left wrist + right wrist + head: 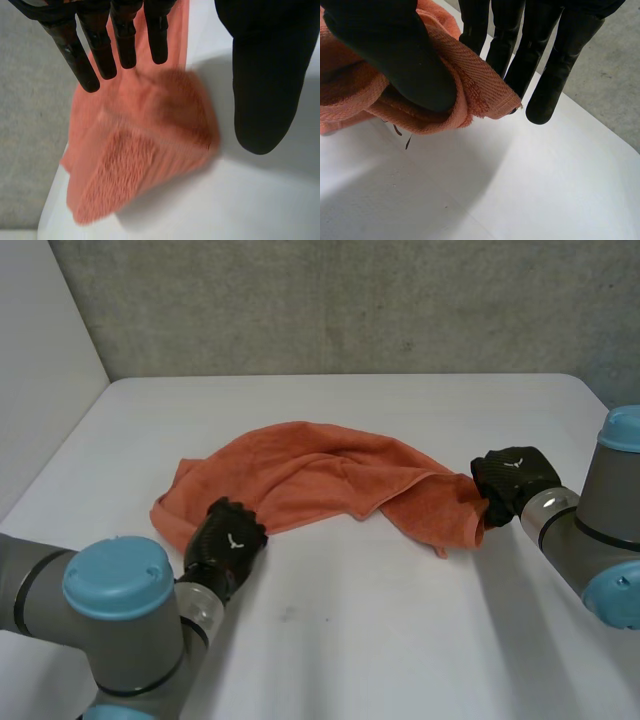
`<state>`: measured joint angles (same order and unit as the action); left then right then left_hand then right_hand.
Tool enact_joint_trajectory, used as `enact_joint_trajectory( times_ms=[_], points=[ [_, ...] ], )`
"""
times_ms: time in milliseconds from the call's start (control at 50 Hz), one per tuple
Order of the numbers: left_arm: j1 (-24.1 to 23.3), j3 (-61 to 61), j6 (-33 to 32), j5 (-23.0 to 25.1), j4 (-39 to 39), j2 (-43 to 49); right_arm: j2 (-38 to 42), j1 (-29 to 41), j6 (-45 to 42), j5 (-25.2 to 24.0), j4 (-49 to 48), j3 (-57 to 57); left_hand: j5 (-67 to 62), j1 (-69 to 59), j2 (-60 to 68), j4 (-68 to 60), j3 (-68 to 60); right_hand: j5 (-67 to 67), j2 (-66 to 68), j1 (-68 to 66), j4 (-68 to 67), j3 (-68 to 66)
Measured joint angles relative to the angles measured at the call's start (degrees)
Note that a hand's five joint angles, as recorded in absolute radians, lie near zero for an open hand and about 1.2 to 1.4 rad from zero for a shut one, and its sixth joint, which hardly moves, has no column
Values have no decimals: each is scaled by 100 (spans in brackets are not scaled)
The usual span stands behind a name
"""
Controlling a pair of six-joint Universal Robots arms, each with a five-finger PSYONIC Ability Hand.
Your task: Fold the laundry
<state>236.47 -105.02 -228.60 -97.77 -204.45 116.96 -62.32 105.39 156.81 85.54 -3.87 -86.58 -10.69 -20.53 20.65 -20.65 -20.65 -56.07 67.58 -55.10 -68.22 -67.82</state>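
- The right hand (395, 50) clamps the right-end corner of the orange towel (300, 475) between thumb and straight fingers.
- The left hand (265, 75), fingers and thumb apart, hangs over the towel's near left edge, gripping nothing.
- The towel lies rumpled mid-counter (400, 640).

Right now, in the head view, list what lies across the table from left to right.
The left hand → the orange towel, lying bunched → the right hand, pinching the towel's end.
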Motion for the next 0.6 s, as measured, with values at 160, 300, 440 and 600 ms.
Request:
enact_joint_trajectory(
  times_ms=[160,300,440,600],
  points=[
    [518,-30,32,0,-76,80,2,-1,-18,-9,1,5,-184,-184,184,-184,-184,0,0,0,0,0],
    [789,-45,56,27,-412,128,11,6,-27,-8,0,0,-1667,-1802,1714,-1671,-1666,0,0,0,0,0],
    [948,-64,70,68,-984,150,13,4,-28,-3,1,-8,-4418,-4388,4461,-4438,-4433,0,0,0,0,0],
    [1068,-95,148,324,-1234,-181,-32,-99,-34,-18,58,90,-4739,-4580,4864,-4859,-4848,0,0,0,0,0]
  ],
)
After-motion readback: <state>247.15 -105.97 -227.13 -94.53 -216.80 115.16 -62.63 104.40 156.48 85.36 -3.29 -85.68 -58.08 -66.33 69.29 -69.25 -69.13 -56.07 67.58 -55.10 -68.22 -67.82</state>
